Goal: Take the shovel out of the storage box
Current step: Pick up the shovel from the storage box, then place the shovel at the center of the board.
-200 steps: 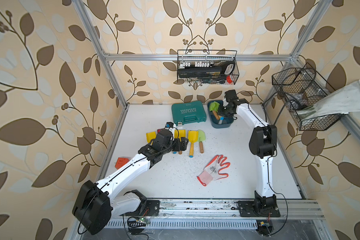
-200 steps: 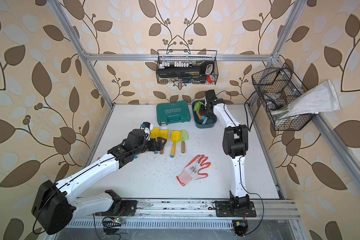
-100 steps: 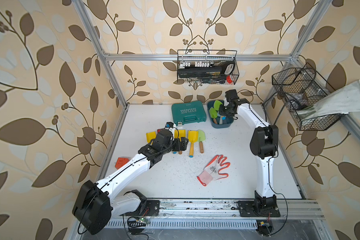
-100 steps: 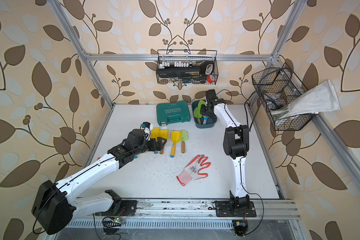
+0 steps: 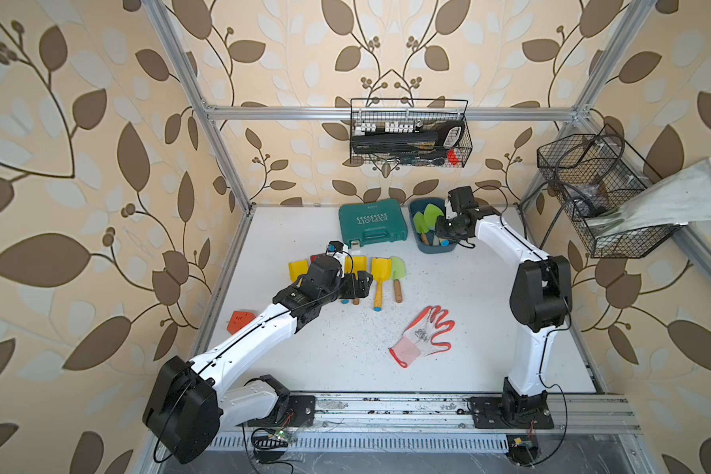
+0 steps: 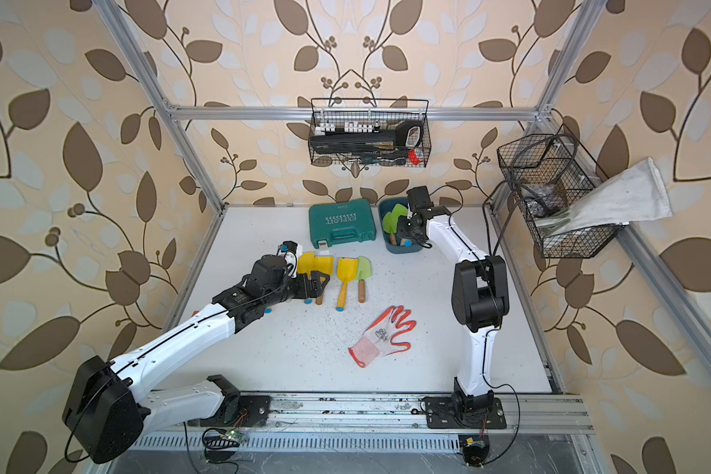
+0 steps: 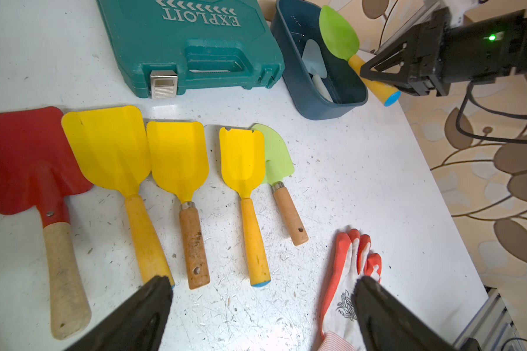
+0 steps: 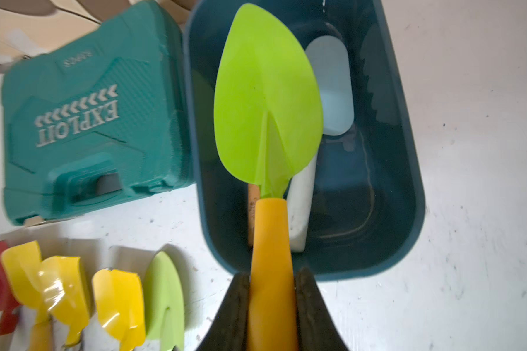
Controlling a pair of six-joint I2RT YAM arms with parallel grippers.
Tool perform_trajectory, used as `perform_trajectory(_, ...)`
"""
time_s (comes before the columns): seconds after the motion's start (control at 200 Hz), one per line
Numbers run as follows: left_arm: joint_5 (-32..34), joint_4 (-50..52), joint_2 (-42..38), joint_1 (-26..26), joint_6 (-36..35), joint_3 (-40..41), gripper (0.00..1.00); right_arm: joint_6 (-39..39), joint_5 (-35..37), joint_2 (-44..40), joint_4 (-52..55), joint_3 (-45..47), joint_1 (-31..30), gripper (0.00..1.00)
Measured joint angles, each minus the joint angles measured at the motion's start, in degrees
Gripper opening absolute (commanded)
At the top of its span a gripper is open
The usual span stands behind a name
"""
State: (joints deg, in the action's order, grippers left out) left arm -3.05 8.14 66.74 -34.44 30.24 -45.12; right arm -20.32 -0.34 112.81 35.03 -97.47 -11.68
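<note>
My right claw (image 8: pixel 273 275) has drawn back since a second ago, clamped tight on the yellow handle of the green shovel (image 8: pixel 266 100), blade now raised over the blue storage box (image 8: pixel 416 212), while my left claw (image 7: pixel 262 282) hangs wide apart above the laid-out shovels (image 7: pixel 177 164).

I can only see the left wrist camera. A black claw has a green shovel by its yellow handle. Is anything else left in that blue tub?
Observer: Yes. In the right wrist view a wooden handle lies in the storage box, beneath the green shovel.
Operator: What are the black tips framing my picture?
Observer: The left gripper, open. A top view shows it above the handles of the shovels laid out in a row.
</note>
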Motion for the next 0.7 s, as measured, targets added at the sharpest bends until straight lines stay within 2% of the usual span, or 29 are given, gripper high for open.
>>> perform_trajectory(0.205, -3.3, -2.2, -0.2, 0.0, 0.2, 0.2, 0.93, -1.4, 1.6, -14.9, -4.8, 11.3, -6.1, 0.05)
perform_trajectory(0.395, -6.6, -7.1, -3.2, 0.0, 0.1, 2.7, 0.93, -3.3, 3.0, -29.8, -10.1, 24.0, -12.1, 0.05)
perform_trajectory(0.545, -8.0, -11.3, -6.9, 0.0, -0.2, 6.0, 0.94, -5.3, 3.3, -40.2, -14.9, 33.7, -14.2, 0.05)
perform_trajectory(0.7, -8.4, -14.5, -8.7, 0.0, -0.4, 7.1, 0.93, -7.3, 3.3, -46.7, -19.4, 42.3, -15.8, 0.05)
